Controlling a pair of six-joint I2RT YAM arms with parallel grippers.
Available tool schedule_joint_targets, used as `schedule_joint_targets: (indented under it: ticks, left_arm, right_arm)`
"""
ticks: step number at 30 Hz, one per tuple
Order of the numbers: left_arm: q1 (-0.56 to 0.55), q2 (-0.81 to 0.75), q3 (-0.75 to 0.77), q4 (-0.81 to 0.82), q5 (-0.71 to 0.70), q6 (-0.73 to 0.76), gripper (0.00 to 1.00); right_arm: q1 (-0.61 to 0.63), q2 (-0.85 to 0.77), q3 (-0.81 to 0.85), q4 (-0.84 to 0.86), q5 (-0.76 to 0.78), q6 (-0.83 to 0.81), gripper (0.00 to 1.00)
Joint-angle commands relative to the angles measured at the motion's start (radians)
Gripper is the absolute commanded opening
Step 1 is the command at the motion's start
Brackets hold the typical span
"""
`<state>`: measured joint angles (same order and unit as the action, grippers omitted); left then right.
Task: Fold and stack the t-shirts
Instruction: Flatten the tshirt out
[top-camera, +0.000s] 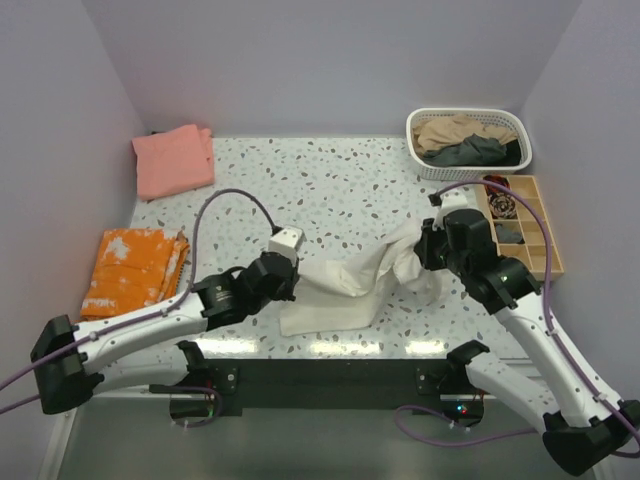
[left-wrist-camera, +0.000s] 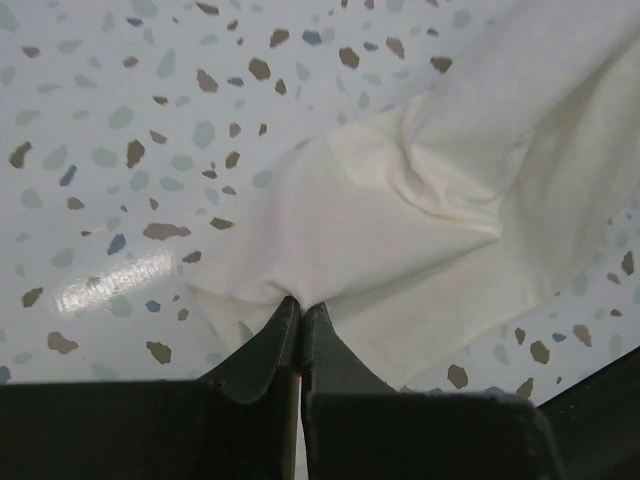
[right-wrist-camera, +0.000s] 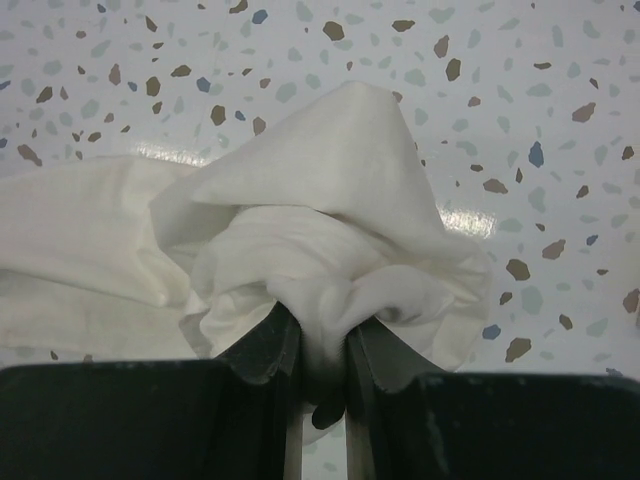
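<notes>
Toward six o'clock on the speckled terrazzo bench (top-camera: 340, 180), the cream cotton t-shirt (top-camera: 345, 290) sags between left gripper (left-wrist-camera: 300, 305) and right gripper (right-wrist-camera: 320, 335), both jaws clamped on cloth: apparently the spreading step, which next calls for laying it flat.

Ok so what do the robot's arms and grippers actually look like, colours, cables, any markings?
The left arm and right arm have white link shells with black joint housings. A purple cable loops along each. The left wrist carries a small white block. The left gripper and right gripper have matte black, tapered fingers. No readable markings show.
</notes>
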<state>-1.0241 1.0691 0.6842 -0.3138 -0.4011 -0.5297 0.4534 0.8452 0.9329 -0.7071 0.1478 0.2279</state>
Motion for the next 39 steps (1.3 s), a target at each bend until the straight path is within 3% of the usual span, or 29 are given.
schedule_joint_targets:
  ticks: [1, 6, 9, 12, 14, 17, 20, 24, 30, 34, 39]
  left_arm:
    - [-0.005, -0.147, 0.177, -0.207, -0.177, 0.017, 0.00]
    - [-0.004, -0.326, 0.357, -0.402, -0.330, 0.002, 0.00]
    - [-0.004, -0.392, 0.501, -0.488, -0.373, -0.009, 0.00]
    - [-0.004, -0.423, 0.570, -0.565, -0.418, -0.039, 0.00]
    - [-0.004, -0.431, 0.581, -0.590, -0.441, -0.049, 0.00]
    - [-0.004, -0.437, 0.560, -0.570, -0.461, -0.047, 0.00]
    - [-0.005, -0.407, 0.531, -0.539, -0.473, -0.033, 0.00]
    - [-0.004, -0.318, 0.463, -0.499, -0.524, -0.032, 0.00]
    - [0.015, -0.216, 0.347, -0.355, -0.579, -0.010, 0.00]
    - [0.114, -0.132, 0.276, -0.275, -0.542, 0.023, 0.00]
    - [0.266, -0.045, 0.152, -0.076, -0.378, 0.082, 0.00]
  right_arm:
    - [0.002, -0.046, 0.082, -0.023, 0.039, 0.014, 0.00]
    - [0.002, -0.109, 0.136, -0.077, -0.003, 0.005, 0.00]
    - [0.001, -0.135, 0.193, -0.135, -0.124, -0.030, 0.00]
    - [0.001, -0.088, 0.256, -0.250, -0.192, -0.070, 0.00]
    - [0.001, -0.045, 0.250, -0.281, -0.160, -0.061, 0.04]
    - [0.001, 0.030, 0.182, -0.249, -0.070, -0.013, 0.10]
    - [0.001, 0.081, 0.104, -0.142, -0.040, 0.039, 0.06]
    - [0.002, 0.190, 0.021, 0.001, -0.017, 0.088, 0.17]
    - [0.001, 0.400, 0.049, 0.069, 0.010, 0.085, 0.02]
    - [0.001, 0.529, 0.118, 0.093, 0.025, 0.061, 0.05]
    - [0.002, 0.646, 0.182, 0.129, 0.093, 0.022, 0.07]
